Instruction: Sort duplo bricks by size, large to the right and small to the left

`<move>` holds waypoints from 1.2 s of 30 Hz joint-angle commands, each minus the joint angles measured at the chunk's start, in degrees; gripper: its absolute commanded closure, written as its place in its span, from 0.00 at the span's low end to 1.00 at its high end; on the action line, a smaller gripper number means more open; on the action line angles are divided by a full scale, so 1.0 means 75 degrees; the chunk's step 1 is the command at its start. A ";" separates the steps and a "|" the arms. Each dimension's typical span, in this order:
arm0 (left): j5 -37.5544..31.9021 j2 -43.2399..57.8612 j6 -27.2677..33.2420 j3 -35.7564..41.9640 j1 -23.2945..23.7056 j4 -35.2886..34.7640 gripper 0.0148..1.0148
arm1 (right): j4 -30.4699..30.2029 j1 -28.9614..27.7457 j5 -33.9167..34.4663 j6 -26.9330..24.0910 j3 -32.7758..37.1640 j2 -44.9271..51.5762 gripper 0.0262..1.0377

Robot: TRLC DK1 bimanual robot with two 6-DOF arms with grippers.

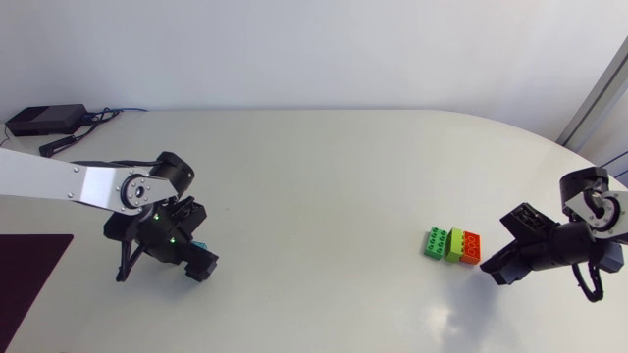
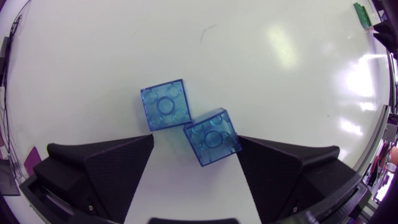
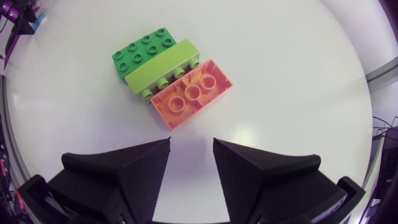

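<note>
Two small clear-blue square bricks lie side by side at the left. One blue brick (image 2: 165, 104) is just ahead of my left gripper (image 2: 196, 146). The other blue brick (image 2: 212, 135) sits tilted between its open fingers, against one finger only. In the head view this gripper (image 1: 199, 265) points down at the table. On the right, three large bricks lie pressed together in a row: dark green (image 3: 144, 51), lime (image 3: 165, 65) and orange (image 3: 191, 93). My right gripper (image 3: 191, 146) is a short way to the right of the orange brick (image 1: 471, 246), fingers narrowly apart and empty.
A black box with cables (image 1: 44, 120) sits at the back left corner. A dark mat (image 1: 29, 270) lies at the left edge beside my left arm. The white table (image 1: 314, 196) stretches between the two brick groups.
</note>
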 commanded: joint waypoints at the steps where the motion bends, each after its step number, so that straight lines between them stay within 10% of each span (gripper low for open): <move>1: -0.0245 0.0304 0.0183 0.0071 0.0125 0.0107 0.12 | 0.0125 -0.0052 -0.0036 -0.0261 0.0073 0.0242 0.51; 18: -0.0022 -0.1184 0.0347 0.0328 0.0300 -0.0397 0.11 | 0.0500 0.0956 -0.0025 0.0360 -0.0056 0.0371 0.51; 27: 0.0282 -0.3059 0.0183 0.0457 0.0324 -0.1276 0.06 | -0.1316 0.0909 -0.0048 0.0383 -0.0560 -0.2817 0.48; 36: 0.0294 -0.5145 0.0007 0.0293 0.0617 -0.1979 0.05 | -0.2945 0.1343 -0.0165 0.1285 -0.0443 -0.5828 0.20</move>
